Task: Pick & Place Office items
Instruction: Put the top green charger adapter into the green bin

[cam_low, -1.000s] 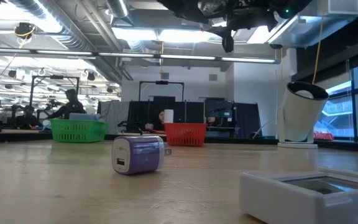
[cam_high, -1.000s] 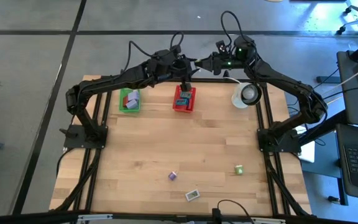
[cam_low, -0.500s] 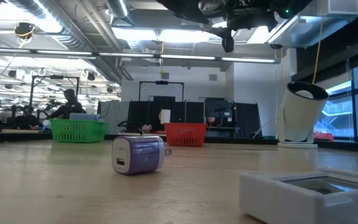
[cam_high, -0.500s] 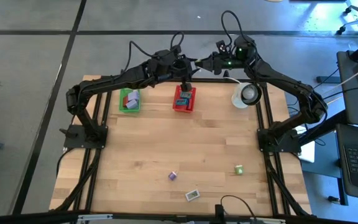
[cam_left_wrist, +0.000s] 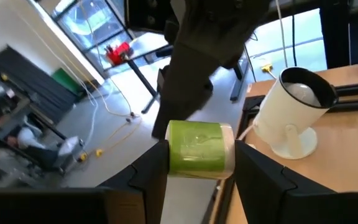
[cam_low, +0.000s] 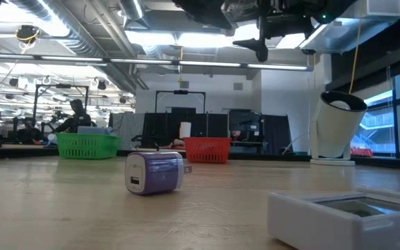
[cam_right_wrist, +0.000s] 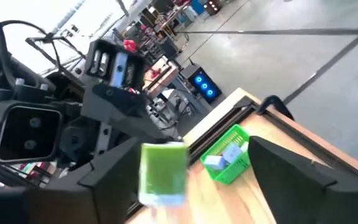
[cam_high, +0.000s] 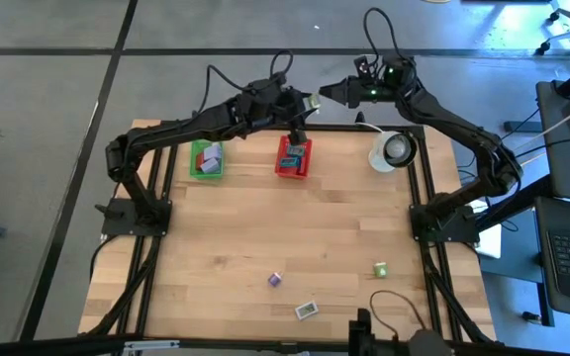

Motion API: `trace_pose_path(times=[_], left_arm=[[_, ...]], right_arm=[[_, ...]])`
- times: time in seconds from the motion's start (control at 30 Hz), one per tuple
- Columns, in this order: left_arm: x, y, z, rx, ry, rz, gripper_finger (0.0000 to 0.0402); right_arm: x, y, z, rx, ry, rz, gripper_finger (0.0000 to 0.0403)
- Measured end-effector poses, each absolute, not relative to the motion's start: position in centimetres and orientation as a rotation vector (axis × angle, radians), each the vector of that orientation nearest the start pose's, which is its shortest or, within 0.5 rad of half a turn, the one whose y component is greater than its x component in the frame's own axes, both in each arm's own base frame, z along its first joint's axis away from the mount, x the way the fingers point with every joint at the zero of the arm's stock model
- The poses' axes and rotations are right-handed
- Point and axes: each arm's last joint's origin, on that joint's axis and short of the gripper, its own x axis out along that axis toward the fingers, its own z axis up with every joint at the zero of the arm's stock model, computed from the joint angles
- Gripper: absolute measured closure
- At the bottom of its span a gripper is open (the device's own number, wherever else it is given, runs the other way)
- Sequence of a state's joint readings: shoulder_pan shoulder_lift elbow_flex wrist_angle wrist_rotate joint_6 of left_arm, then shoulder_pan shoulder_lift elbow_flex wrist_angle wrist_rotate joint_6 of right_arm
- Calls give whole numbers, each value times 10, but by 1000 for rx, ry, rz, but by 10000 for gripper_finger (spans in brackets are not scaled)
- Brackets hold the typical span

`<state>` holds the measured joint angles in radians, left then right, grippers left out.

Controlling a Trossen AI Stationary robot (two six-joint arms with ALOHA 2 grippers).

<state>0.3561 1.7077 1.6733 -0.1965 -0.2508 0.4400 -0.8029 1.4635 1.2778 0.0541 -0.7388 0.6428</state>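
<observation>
Your left gripper point(cam_left_wrist: 194, 171) squeezes a green block point(cam_left_wrist: 199, 147) up in the air, right above the far edge of the red basket point(cam_high: 293, 157). Your right gripper point(cam_right_wrist: 185, 180) has let go, its fingers spread wide, and sits beside it. Hold the block tight and pick the right basket before you drop it. The high view shows three more items on the near table: a lavender block point(cam_high: 275, 280), a green one point(cam_high: 380, 269) and a white piece point(cam_high: 307, 311). Only the left wrist view shows the grip well.
</observation>
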Motion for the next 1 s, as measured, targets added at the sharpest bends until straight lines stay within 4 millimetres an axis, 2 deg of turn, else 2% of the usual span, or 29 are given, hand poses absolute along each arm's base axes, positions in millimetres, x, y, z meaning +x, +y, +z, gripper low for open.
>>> trace_pose_path(times=[0.17, 0.3, 0.53, 0.67, 0.8, 1.0], left_arm=[[359, 142, 393, 289, 420, 577, 249], [342, 144, 387, 185, 561, 658, 248], [292, 166, 365, -135, 876, 840, 248], [264, 181, 354, -234, 1060, 918, 249], [241, 195, 332, -334, 1211, 925, 249], [212, 211, 284, -473, 1382, 978, 250]], right_arm=[[229, -237, 362, 792, 114, -101, 84], [223, -241, 355, 815, 159, -139, 83], [221, -241, 350, 791, 194, -173, 87], [222, -241, 349, 791, 203, -173, 87], [221, -240, 348, 801, 218, -177, 87], [220, -238, 342, 805, 269, -183, 87]])
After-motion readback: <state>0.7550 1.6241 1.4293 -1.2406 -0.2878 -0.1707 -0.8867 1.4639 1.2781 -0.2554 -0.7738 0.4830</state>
